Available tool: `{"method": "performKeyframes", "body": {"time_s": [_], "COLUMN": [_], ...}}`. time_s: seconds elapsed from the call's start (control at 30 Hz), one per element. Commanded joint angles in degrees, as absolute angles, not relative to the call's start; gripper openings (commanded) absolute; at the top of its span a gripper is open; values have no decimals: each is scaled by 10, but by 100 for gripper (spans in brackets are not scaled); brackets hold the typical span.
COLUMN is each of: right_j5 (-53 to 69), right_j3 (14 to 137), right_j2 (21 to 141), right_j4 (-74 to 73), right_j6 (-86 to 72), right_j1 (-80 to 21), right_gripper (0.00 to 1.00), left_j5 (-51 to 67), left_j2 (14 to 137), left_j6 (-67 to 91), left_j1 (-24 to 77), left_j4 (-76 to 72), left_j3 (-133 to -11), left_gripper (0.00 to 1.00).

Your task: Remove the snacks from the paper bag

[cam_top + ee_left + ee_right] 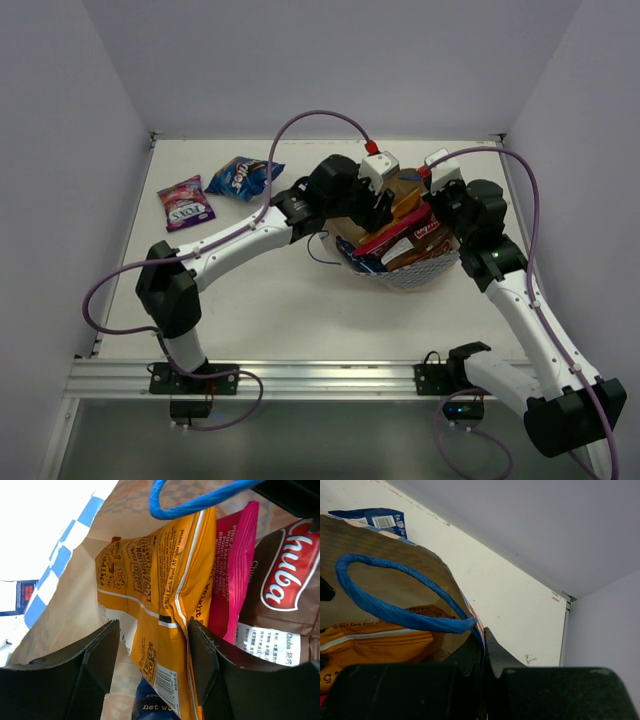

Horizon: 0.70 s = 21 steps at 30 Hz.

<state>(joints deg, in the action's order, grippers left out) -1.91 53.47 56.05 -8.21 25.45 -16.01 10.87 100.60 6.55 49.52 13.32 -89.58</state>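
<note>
- Four crinkly foil packets sit inside the bag. An orange-yellow packet is in the middle, with a large pink-red packet pressed against its side. A brown-and-white chip bag lies beyond that, and a small blue packet peeks out under the orange-yellow one.
- Two more packets lie out on the white tabletop, well to the left of the bag and near each other: a small pink-purple packet and a small blue-white packet.
- One white paper carrier bag with blue checks, tan inside and fitted with thin blue cord handles, rests right of centre on the tabletop. Its mouth gapes toward both claws.
- The left claw reaches into that mouth with its jaws partly open. They straddle the lower part of the orange-yellow packet without clamping it.
- The right claw has its jaws fully closed, pinching the bag's rim where a cord handle meets the paper.
</note>
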Motion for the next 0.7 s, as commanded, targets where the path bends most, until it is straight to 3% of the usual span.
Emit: {"method": "performKeyframes", "body": {"time_s": [0.0,0.23,0.3,0.33,0.37,0.67], "right_j5": [-11,-10,-12,-14,-18,-67], "right_j3": [554,547,546,545,545,541], "right_j2": [539,540,540,541,540,547], "right_j4": [-40,-38,-36,-36,-36,-27], "right_j6": [252,250,250,250,250,256], "right_j1": [-162,-162,-161,-161,-161,-161], "right_gripper": [0,0,0,0,0,0], "left_j5": [85,124,141,141,137,40], "left_j2": [1014,1033,1036,1034,1033,919], "left_j6": [77,88,91,93,93,73], "left_j1": [496,496,496,496,495,483], "left_j4": [98,93,91,92,95,174], "left_j3": [-922,-925,-922,-918,-918,-967], "left_gripper": [62,55,34,9,1,0]}}
